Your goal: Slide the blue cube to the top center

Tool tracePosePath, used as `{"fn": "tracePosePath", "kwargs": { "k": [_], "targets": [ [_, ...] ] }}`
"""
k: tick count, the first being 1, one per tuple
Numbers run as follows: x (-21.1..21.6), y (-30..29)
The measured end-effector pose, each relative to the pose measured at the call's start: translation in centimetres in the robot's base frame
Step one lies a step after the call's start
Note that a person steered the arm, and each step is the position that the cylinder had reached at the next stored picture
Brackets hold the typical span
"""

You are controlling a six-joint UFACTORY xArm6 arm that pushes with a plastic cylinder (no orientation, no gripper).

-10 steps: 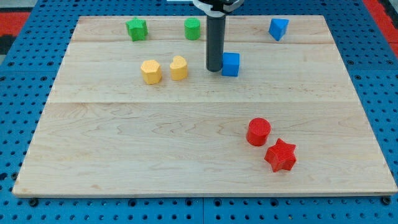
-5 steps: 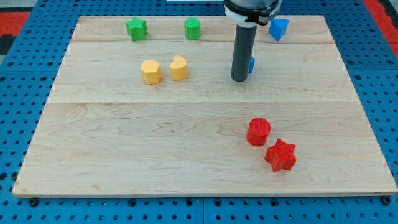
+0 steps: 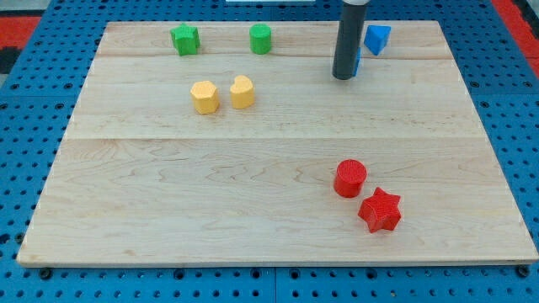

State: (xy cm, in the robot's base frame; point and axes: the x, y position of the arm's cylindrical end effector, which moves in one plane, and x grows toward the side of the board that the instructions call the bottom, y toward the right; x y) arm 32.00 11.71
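The blue cube [image 3: 357, 61] is almost wholly hidden behind my rod; only a thin blue sliver shows at the rod's right edge, near the view's top, right of centre. My tip [image 3: 343, 77] rests on the board just below and left of that sliver, against the cube. A second blue block [image 3: 377, 39], wedge-like, lies just up and right of the cube, close to it.
A green star-like block [image 3: 185, 39] and a green cylinder [image 3: 260, 39] sit along the top edge, at the left. Two yellow blocks [image 3: 205, 97] [image 3: 242, 91] lie side by side left of centre. A red cylinder [image 3: 350, 178] and a red star [image 3: 380, 210] lie at lower right.
My rod has swung from the cube's left side to below it and moved up and right. The blue cube has slid up and right, toward the other blue block.
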Motion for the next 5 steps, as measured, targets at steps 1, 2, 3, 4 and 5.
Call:
{"fn": "tracePosePath", "kwargs": {
  "k": [1, 2, 3, 4, 5],
  "targets": [
    [0.0, 2.2],
    [-0.1, 3.6],
    [-1.5, 3.6],
    [-3.6, 2.7],
    [-4.3, 2.0]
  ]
}}
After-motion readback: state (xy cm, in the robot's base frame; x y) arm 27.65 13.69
